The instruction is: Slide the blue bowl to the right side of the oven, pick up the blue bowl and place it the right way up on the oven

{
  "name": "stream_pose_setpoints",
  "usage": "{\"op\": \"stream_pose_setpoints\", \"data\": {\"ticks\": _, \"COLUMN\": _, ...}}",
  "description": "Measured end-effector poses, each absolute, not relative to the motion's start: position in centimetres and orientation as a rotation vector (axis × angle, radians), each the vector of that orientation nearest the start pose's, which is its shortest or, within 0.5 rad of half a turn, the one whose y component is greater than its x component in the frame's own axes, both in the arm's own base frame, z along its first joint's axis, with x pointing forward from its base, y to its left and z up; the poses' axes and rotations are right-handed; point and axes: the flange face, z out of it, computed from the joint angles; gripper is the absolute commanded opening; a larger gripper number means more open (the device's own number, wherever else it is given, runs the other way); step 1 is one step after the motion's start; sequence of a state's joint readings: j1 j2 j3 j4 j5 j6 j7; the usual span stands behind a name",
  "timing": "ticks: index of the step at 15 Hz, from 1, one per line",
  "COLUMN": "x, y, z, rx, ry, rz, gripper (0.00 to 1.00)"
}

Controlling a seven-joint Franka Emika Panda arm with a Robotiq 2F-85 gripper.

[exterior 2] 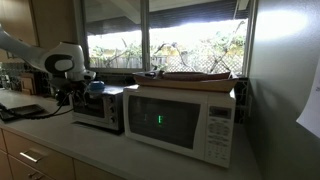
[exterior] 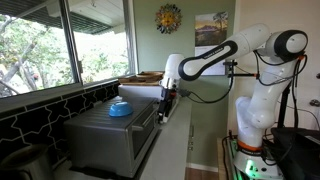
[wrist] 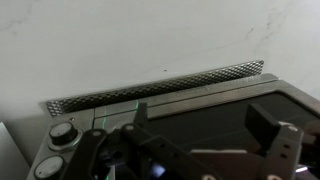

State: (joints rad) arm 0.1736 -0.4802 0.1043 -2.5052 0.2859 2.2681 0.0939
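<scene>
The blue bowl sits on the ribbed top of the grey oven, near its back half, and looks dome-up with its rim down. It shows in both exterior views, on the oven as a small blue shape. My gripper hangs at the oven's front upper edge, apart from the bowl. In the wrist view my gripper is open and empty, its fingers spread before the oven's dark door. The bowl is out of the wrist view.
A white microwave with a wooden tray on top stands beside the oven. The oven's knobs and mesh vent lie close to my fingers. Windows and black tiles are behind the oven.
</scene>
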Motion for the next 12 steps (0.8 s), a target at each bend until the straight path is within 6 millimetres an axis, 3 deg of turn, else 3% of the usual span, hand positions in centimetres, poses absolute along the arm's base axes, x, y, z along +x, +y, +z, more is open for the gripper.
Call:
{"op": "stream_pose_setpoints", "data": {"ticks": 2, "x": 39.9, "y": 12.5, "z": 49.5, "rx": -2.886, "ry": -0.116, "rz": -0.292, "gripper": 1.00}}
{"op": "stream_pose_setpoints", "data": {"ticks": 5, "x": 40.5, "y": 13.2, "z": 52.5, "rx": -2.828, "ry": -0.101, "rz": -0.343, "gripper": 1.00}}
{"op": "stream_pose_setpoints", "data": {"ticks": 12, "x": 44.8, "y": 17.3, "z": 56.5, "rx": -2.769, "ry": 0.207, "rz": -0.391, "gripper": 1.00}}
